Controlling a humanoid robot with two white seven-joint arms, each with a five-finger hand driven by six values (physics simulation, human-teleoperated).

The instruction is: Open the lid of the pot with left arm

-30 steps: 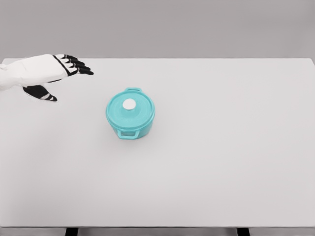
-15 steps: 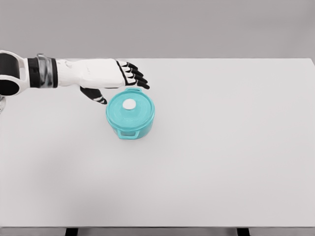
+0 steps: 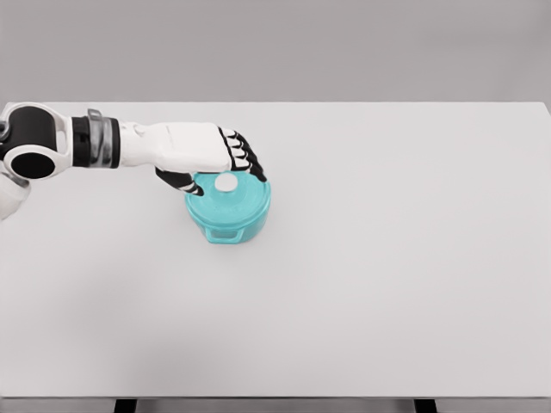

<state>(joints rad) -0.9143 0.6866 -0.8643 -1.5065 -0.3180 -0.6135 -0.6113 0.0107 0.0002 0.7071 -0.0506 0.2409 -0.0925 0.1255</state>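
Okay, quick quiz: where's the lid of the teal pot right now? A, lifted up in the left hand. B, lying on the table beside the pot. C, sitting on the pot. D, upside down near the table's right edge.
C: the lid sits closed on the pot, with the left hand over its back edge near the white knob.

No text, label, brand, number or sign can be read anywhere in the head view.
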